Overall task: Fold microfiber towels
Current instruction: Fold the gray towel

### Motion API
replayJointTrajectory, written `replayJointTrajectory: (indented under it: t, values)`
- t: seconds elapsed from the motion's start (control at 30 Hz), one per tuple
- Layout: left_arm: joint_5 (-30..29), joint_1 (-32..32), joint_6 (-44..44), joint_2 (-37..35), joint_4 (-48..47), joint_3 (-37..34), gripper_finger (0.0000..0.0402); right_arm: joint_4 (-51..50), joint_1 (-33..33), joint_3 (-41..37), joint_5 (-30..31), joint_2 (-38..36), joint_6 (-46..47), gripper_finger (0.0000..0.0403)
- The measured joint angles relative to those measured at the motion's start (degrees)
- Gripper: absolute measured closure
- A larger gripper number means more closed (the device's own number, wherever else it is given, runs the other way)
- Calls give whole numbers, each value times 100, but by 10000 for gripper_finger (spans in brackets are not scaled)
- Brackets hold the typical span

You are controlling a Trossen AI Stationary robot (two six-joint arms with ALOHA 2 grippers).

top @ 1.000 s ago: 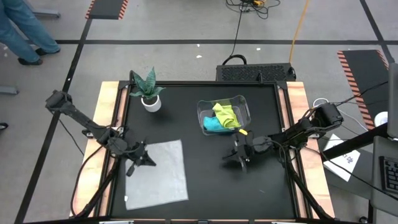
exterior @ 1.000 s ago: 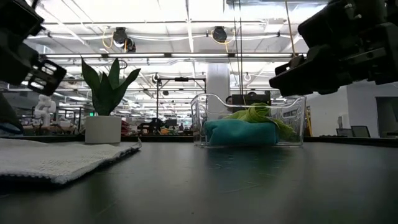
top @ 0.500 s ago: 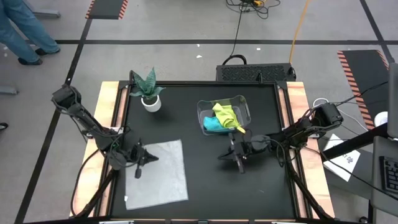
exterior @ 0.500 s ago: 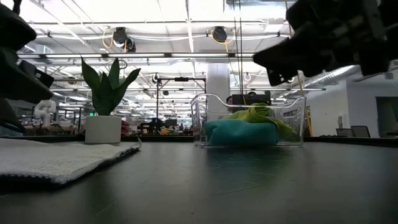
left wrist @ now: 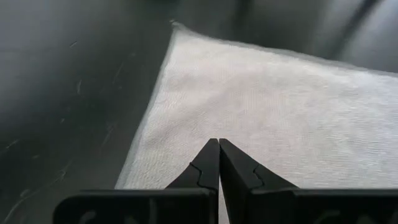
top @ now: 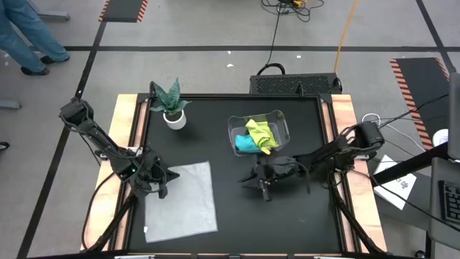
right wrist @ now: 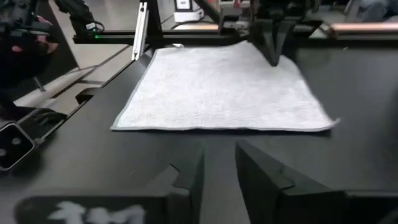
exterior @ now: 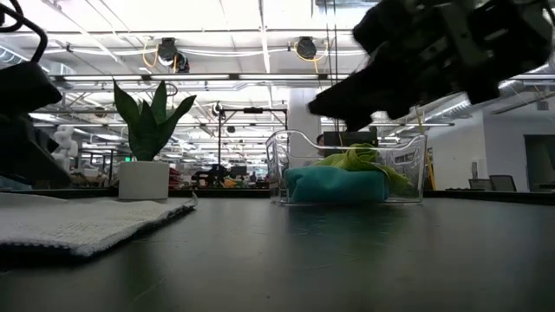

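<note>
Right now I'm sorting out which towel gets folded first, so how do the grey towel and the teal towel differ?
The grey towel lies spread flat on the table; the teal towel sits bunched in the clear bin. The grey one lies alone; the teal one has the yellow-green towel draped on it. Neither is held by a gripper.

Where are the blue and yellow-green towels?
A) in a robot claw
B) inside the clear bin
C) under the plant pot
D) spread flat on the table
B: the teal blue towel and the yellow-green towel lie bunched together inside the clear plastic bin.
</note>
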Motion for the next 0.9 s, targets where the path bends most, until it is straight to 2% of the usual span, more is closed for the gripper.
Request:
replayJointTrajectory:
  t: [0.13,0.23,0.33,0.6,0.9]
  values:
    - [-28,0,-42,-2,-77,0,392,-50,-215,514,-653,569,-39,283]
    - [-151,19,104,-2,-80,0,392,-158,-360,938,-812,949,-121,262]
    - [-186,93,160,-2,-37,1,392,-603,-595,1376,-788,1218,204,249]
    - [329,256,57,-2,-31,2,392,-995,-1041,1983,-790,1576,530,244]
    - [367,238,421,-2,-7,10,392,-892,-1113,2001,-792,1581,516,245]
